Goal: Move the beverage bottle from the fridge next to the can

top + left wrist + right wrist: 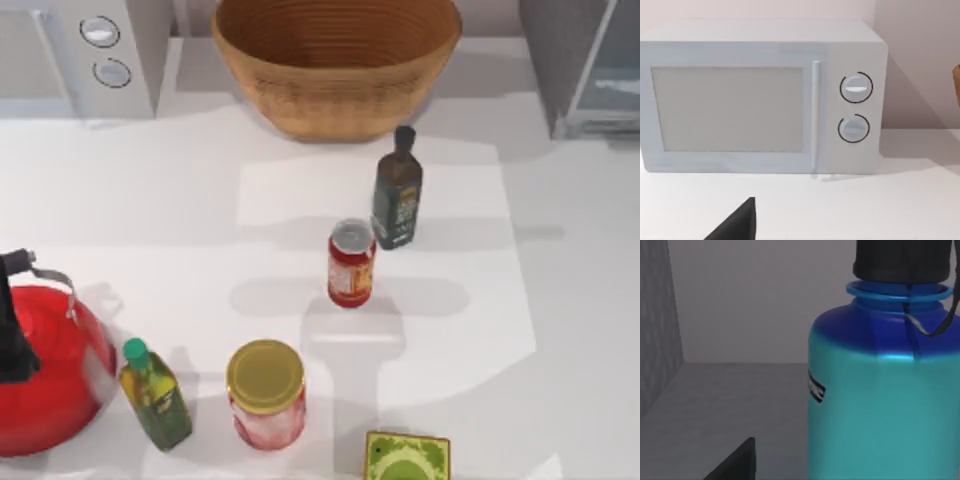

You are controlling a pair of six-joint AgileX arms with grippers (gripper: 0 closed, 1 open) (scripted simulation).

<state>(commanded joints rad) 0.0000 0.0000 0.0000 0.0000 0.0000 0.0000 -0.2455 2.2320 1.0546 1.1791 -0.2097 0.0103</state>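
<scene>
While the right wrist view looks into a grey-walled space that I take to be the inside of the fridge (pixel 585 65), the beverage bottle (pixel 880 405) stands upright there, close ahead of my right claw (pixel 735 462), its long axis vertical, black cap up. Of that claw I see one dark finger tip at the frame's edge, apart from the bottle, so I cannot tell how wide it stands. My guess is the reach is nearly made and the grasp not yet closed; the bottle sits off to one side of the finger, so the coming move likely needs a sideways correction before closing round the wide body. The can (pixel 351 264) waits mid-table (pixel 560 300), just beside the dark green bottle (pixel 397 195), with open surface toward the top view's right, the fridge's side, so the right arm is the nearer one. My left claw (pixel 737 222) idles facing the microwave (pixel 760 97); its width I cannot tell either.
</scene>
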